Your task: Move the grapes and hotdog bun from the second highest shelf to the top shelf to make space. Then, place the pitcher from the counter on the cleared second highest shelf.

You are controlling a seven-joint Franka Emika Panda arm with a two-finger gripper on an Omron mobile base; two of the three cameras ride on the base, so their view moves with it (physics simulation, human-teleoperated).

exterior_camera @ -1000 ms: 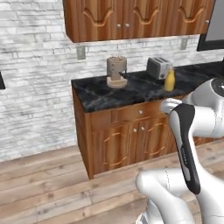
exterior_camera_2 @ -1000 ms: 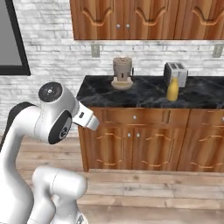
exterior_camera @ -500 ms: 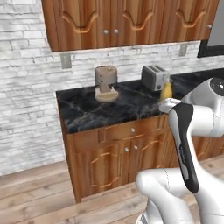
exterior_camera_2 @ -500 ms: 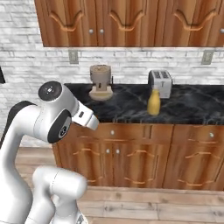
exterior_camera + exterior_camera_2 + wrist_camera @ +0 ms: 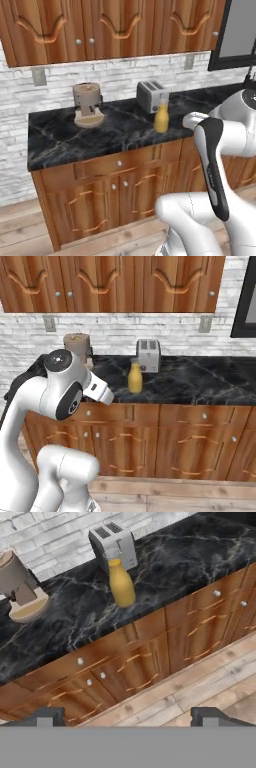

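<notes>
The arm is folded up close to its base, its tool (image 5: 128, 716) spread open and empty, looking down at the pitcher (image 5: 121, 584) upright on the counter (image 5: 75, 627) before the toaster (image 5: 113, 544).

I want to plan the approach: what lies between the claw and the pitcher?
In the hand view, wooden floor, brown cabinet fronts and bare counter edge lie between the open claw and the pitcher.

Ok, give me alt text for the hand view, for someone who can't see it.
A yellow pitcher stands on the black marble counter just in front of a silver toaster, with a brown coffee machine at the left. Wooden cabinets and plank floor lie below; the open gripper holds nothing.
</notes>
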